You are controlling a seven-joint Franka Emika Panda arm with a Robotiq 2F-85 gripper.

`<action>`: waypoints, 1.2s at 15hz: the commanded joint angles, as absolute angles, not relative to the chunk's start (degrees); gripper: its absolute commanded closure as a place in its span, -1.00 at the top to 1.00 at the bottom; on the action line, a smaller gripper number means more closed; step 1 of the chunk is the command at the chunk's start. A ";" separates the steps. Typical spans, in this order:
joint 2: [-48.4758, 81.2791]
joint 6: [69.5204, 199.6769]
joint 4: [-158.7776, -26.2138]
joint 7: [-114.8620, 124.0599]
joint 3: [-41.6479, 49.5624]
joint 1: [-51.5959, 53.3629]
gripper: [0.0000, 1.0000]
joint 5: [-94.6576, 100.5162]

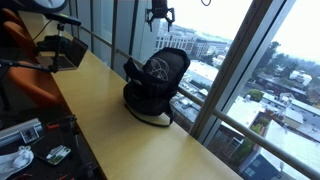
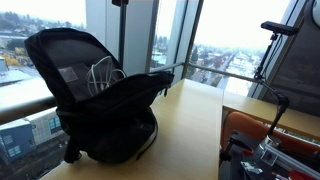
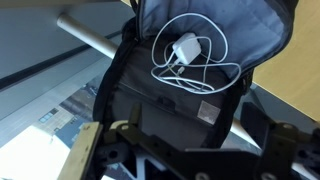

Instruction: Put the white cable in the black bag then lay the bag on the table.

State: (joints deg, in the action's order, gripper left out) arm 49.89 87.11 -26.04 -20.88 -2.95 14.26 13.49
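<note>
The black bag (image 1: 155,85) stands upright near the window edge of the table (image 1: 120,140), its top unzipped and gaping in both exterior views. The white cable (image 3: 185,55) lies coiled inside the open bag (image 3: 170,95), with its small white plug in the middle of the loop. A bit of the white cable (image 2: 103,72) shows through the mouth of the bag (image 2: 100,105). My gripper (image 1: 160,14) hangs above the bag, apart from it. In the wrist view the gripper (image 3: 200,135) is open with nothing between its fingers (image 3: 122,150).
Orange chairs (image 1: 25,60) and a black stand (image 1: 60,50) crowd the far end of the table. Tools and clutter (image 1: 30,140) lie beside it. A window with a metal rail (image 3: 90,40) runs just behind the bag. An orange seat (image 2: 262,130) stands by the table (image 2: 195,120).
</note>
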 commanded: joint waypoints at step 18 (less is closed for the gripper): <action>57.74 62.22 -23.72 -44.38 -2.64 15.03 1.00 12.63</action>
State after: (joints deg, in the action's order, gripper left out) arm 54.78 64.51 -26.49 -40.67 -2.96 13.98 12.28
